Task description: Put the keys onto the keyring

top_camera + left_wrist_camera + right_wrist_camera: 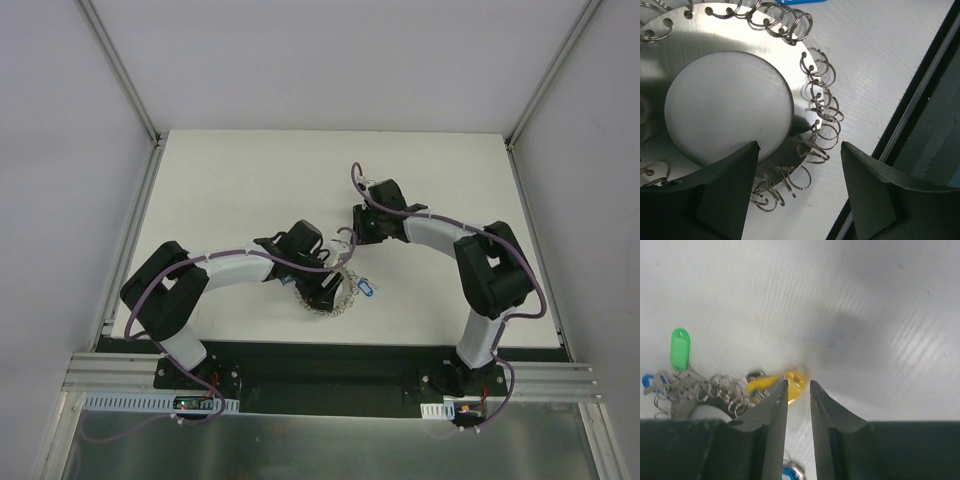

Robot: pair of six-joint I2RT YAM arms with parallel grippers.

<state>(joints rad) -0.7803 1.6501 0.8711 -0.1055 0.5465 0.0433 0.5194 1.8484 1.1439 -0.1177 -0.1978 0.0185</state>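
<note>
The keyring (767, 45) is a flat grey disc with a wide hole and several small split rings along its rim; it lies on the white table (230, 190), and also shows in the top view (343, 302). My left gripper (800, 144) is open and low over it, with the rim between its fingers (730, 195). My right gripper (798, 381) has its jaws narrowly apart just above a yellow key (760, 383) lying by the ring. A green key (680, 347) and a blue key (646, 381) sit at the ring's far side. Another blue key (368, 290) lies beside the ring.
The table's near edge with a black strip and metal rail (340, 365) runs close in front of the ring, and shows in the left wrist view (920, 115). Frame posts (120, 70) stand at the back corners. The two arms meet near the table's middle.
</note>
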